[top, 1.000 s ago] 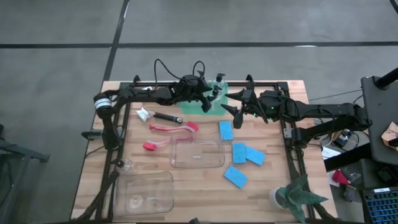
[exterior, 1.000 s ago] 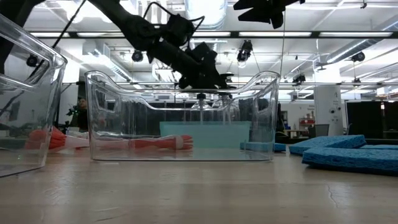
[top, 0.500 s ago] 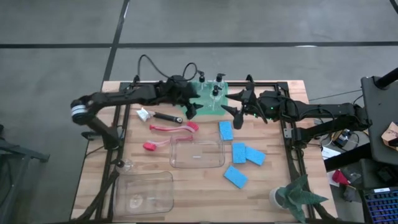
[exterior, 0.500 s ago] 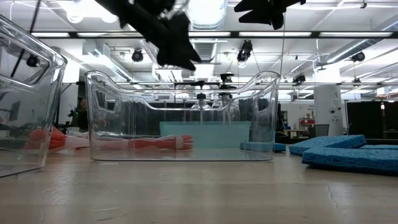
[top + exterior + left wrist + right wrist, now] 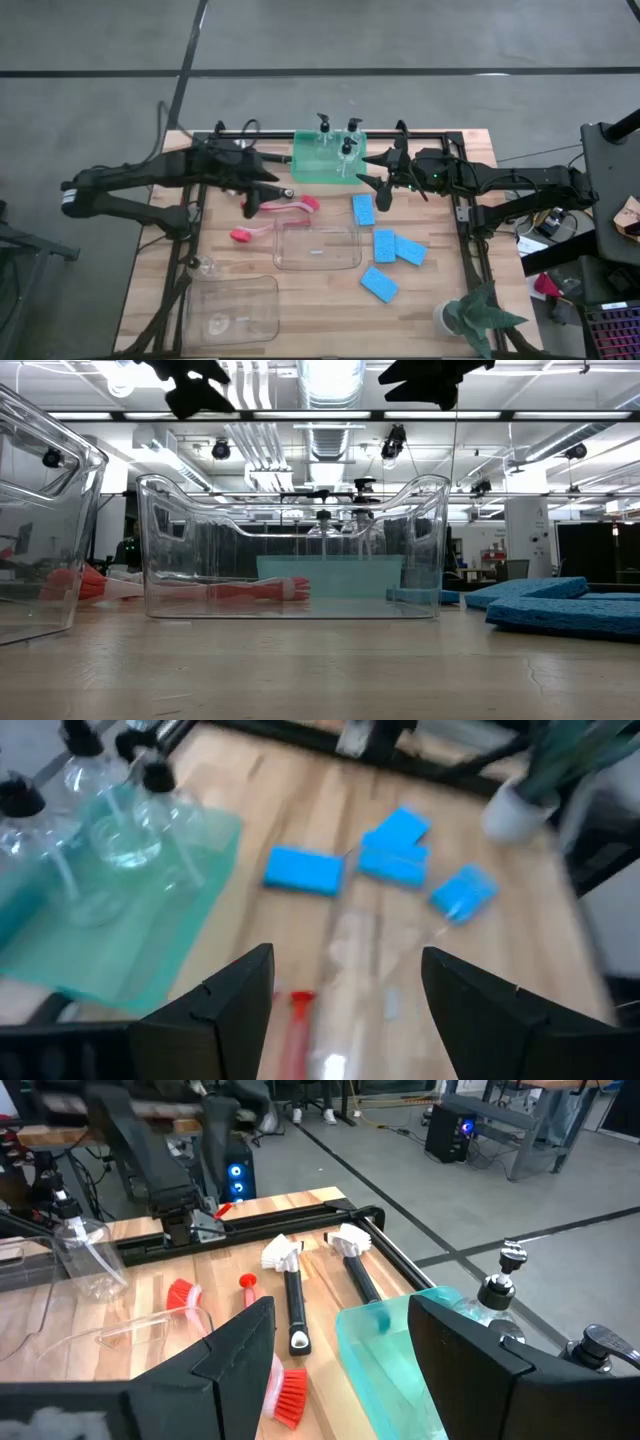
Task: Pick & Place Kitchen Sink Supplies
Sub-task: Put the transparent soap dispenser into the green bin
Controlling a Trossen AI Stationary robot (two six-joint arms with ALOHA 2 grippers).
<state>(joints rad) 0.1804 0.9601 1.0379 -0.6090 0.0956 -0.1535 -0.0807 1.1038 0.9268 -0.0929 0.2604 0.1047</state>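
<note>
**Both claws open above the bench, holding nothing**

The left claw [image 5: 262,195] hangs over the brushes on the bench [image 5: 420,295], its fingers spread with nothing between them. Beneath and beside it lie a red brush [image 5: 290,205] and a second red-headed brush [image 5: 243,235], while the right wrist view shows a black-handled brush with a white head [image 5: 290,1295] and another white-headed one [image 5: 352,1260] next to it.

The right claw [image 5: 379,180] waits near the green tray [image 5: 310,170], fingers likewise parted and empty. Three pump bottles [image 5: 345,148] with black tops stand upright in that tray at the far edge of the bench; a fourth may be there, but the high view is too small to settle it.

Four blue sponges [image 5: 397,247] lie flat on the wood on the right arm's side: one near the tray, two touching or overlapping just beside the clear bin [image 5: 318,248], one nearer the potted plant [image 5: 478,312]. A second clear bin [image 5: 232,308] sits at the near left corner.
</note>
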